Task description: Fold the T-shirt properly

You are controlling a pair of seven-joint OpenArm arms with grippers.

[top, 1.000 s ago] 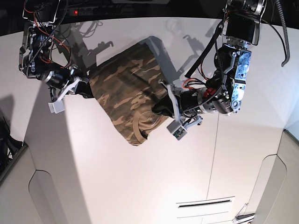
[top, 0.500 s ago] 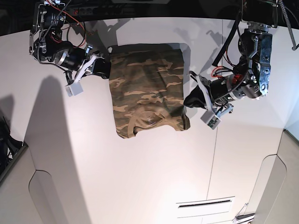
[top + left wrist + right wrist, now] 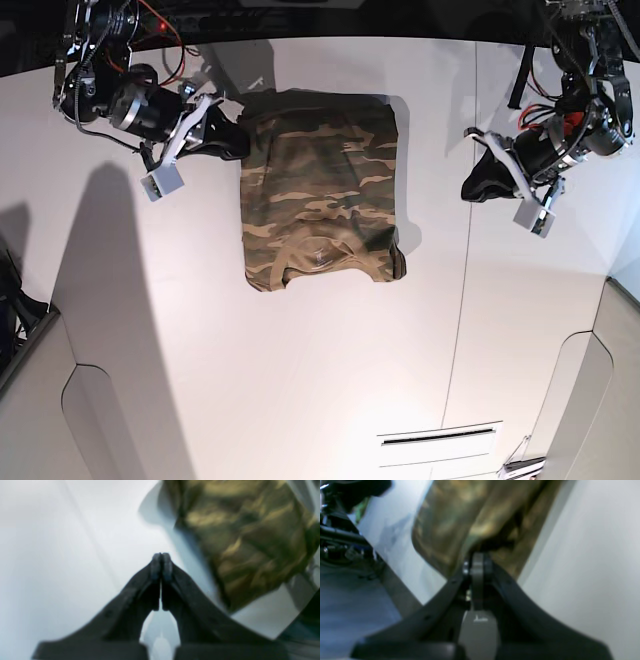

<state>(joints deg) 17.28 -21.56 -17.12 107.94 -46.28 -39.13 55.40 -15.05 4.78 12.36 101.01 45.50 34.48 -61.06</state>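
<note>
— Camouflage cloth, olive and tan: the T-shirt (image 3: 318, 190) is lying folded into a neat rectangle on the white desk (image 3: 300, 380), its long axis running from the far edge toward the camera, collar end nearest.

— Which arm is sitting closer to it?

— The right pincer (image 3: 232, 142) is hanging above the shirt's far corner on the base view's left. In its wrist view the tips are pressing together with cloth (image 3: 460, 517) only behind them, so it is holding nothing.

— And the other?

— The left pincer (image 3: 478, 182) is hanging well apart from the shirt, on the other side. Its wrist view is showing the tips (image 3: 161, 563) meeting with nothing between, the shirt (image 3: 245, 535) lying off ahead and to the right.

— So the next move is falling to the right arm?

— I am judging so.

— Any writing?

— None is reading; the wrist views are blurring.
</note>
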